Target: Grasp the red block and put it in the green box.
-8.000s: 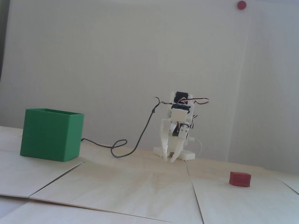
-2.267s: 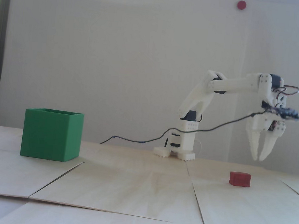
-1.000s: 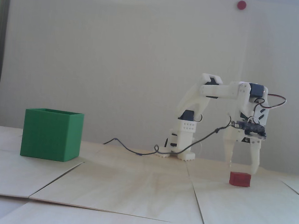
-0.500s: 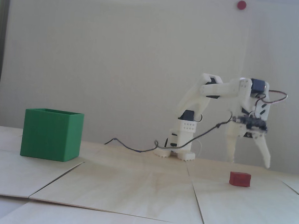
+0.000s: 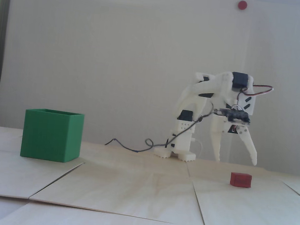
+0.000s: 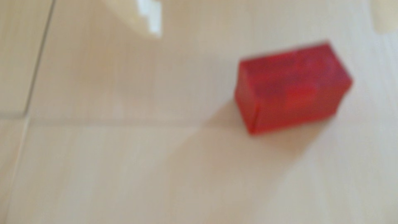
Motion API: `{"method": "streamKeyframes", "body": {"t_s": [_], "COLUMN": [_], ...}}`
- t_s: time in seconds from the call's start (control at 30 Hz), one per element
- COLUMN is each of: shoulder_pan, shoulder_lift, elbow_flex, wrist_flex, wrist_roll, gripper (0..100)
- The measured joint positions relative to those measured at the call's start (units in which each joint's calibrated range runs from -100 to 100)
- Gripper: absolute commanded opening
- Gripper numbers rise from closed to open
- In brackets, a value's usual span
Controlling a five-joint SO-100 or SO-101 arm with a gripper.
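Your pincer (image 5: 236, 161) hangs spread wide with nothing in its grip, both tips pointing down and clear of the counter (image 5: 137, 190). In the fixed view the red block (image 5: 240, 180) lies flat on the counter on the right side, just below the pincer and nearer the camera, under the span between the two tips; neither tip touches it. In the blurred wrist view the red block (image 6: 293, 87) sits right of centre, with one pale fingertip (image 6: 148, 17) at the top edge, well to its left. Your green box (image 5: 51, 135) stands upright on the left of the counter, well apart from the block. The arm's base (image 5: 175, 154) sits at the far side between them, a dark cable (image 5: 133, 149) trailing left from it.
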State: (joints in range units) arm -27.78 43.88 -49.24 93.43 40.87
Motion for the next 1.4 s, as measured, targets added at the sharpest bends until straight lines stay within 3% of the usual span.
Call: {"method": "streamKeyframes", "body": {"t_s": [0.27, 0.77, 1.4], "shoulder_pan": [1.7, 2.2, -9.4], "shoulder_lift": [0.0, 0.0, 3.2], "elbow_flex": [0.0, 0.0, 0.0], "wrist_flex": [-8.1, -11.4, -12.1], "wrist_roll": [0.0, 0.1, 0.3], "gripper": [35, 35, 35]}}
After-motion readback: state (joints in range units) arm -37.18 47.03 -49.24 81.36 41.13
